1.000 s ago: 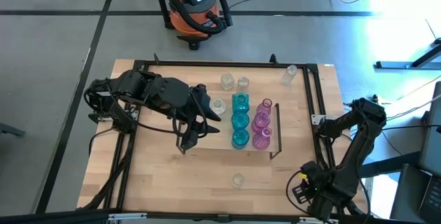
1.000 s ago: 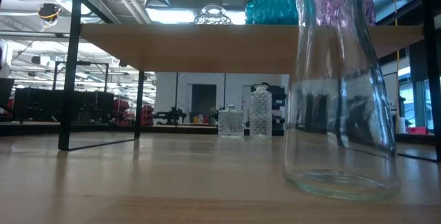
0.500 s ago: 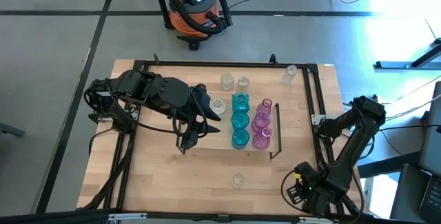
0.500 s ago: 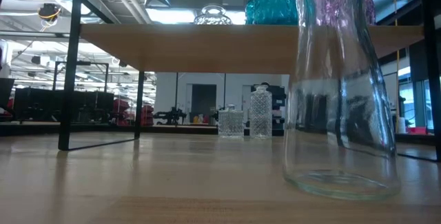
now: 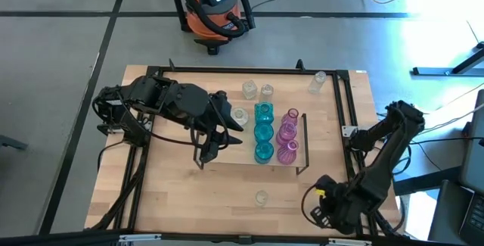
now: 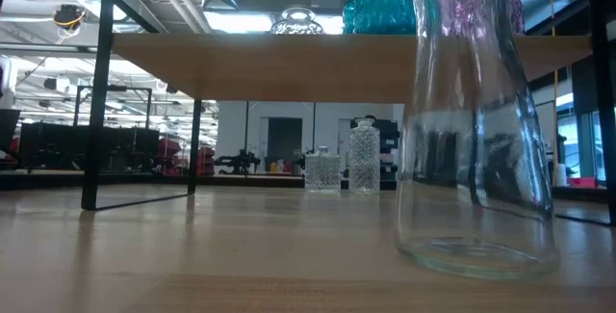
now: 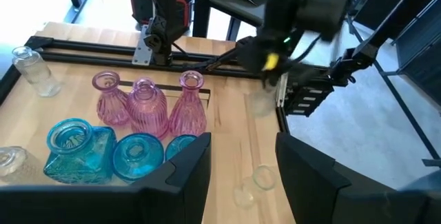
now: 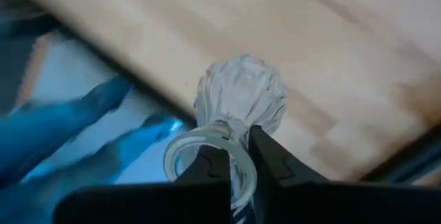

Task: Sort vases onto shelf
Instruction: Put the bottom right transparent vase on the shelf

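Note:
The light-wood shelf (image 5: 227,159) stands mid-table and carries a clear vase (image 5: 240,115), three teal vases (image 5: 263,132) and three pink vases (image 5: 286,135); they also show in the left wrist view, pink (image 7: 145,103) and teal (image 7: 72,148). My left gripper (image 7: 241,172) is open and empty above the shelf's left part (image 5: 210,146). My right gripper (image 8: 238,162) is shut on a clear ribbed round vase (image 8: 240,100) over the table's near right corner (image 5: 319,208). A clear vase (image 5: 261,197) stands on the table near the front edge. My right gripper holds the clear vase by its mouth rim (image 8: 242,172), pinched between the two fingers. One finger (image 8: 213,165) seems to stand inside the mouth, the other (image 8: 269,156) outside. The fingers point down from above. The vase hangs below them, its round body above the wood.
Three clear vases (image 5: 249,89) (image 5: 266,91) (image 5: 318,82) stand on the table by the far rail; two show in the low view (image 6: 364,157). A tall clear vase (image 6: 476,130) stands close in the low view. Black rails (image 5: 352,136) edge the table.
My right gripper has gone toward the table's left edge along the near side, and has just shut on the clear vase.

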Controlling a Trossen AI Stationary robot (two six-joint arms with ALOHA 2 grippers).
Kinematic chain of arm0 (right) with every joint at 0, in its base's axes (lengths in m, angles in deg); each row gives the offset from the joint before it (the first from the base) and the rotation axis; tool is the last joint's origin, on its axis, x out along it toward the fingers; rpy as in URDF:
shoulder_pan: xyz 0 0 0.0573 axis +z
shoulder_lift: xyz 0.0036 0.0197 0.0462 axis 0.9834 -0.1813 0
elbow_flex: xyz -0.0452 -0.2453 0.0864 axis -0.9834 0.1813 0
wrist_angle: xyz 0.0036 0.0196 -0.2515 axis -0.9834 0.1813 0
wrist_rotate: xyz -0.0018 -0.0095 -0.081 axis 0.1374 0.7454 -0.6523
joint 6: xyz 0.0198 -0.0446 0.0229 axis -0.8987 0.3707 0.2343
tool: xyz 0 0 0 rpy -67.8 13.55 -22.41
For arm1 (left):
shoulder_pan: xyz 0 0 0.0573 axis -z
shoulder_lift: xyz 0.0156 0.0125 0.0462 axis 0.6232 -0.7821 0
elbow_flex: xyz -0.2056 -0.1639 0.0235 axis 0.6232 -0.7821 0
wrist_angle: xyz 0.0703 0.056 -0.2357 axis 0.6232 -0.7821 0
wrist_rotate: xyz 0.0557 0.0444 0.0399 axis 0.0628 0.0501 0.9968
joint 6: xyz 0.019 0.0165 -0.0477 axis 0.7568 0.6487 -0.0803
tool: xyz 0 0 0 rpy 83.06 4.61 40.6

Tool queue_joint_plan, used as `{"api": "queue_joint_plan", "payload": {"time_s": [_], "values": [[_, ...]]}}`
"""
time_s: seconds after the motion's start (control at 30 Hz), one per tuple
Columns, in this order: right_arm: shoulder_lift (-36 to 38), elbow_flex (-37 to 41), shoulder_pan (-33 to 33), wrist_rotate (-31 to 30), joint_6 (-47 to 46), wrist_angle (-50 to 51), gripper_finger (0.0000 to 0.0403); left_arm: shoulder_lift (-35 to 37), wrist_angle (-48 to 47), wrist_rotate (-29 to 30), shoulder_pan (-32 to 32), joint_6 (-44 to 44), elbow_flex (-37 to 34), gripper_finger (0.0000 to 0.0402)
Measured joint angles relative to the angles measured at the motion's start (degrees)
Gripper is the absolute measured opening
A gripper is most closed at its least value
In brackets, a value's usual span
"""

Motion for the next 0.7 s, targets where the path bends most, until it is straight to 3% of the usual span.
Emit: {"api": "queue_joint_plan", "payload": {"time_s": [0.17,0.43,0.57,0.7], "values": [[0.7,-14.4,-4.6,-0.6,15.5,0.8,0.0005,0.0,0.0,0.0,0.0,0.0,0.0,0.0156],[-1.3,-38.7,-14.8,-8.8,44.8,0.9,0.0002,0.6,-3.1,-3.3,0.0,-0.4,0.0,0.0156],[-3.3,-45.4,-21.1,-7.8,54.8,1.6,0.0001,2.3,-5.0,-3.7,0.9,-0.5,0.0,0.0156],[-4.7,-46.8,-28.2,-2.3,59.7,3.8,0.0001,2.9,-3.0,0.0,2.1,4.0,0.1,0.0156]]}}
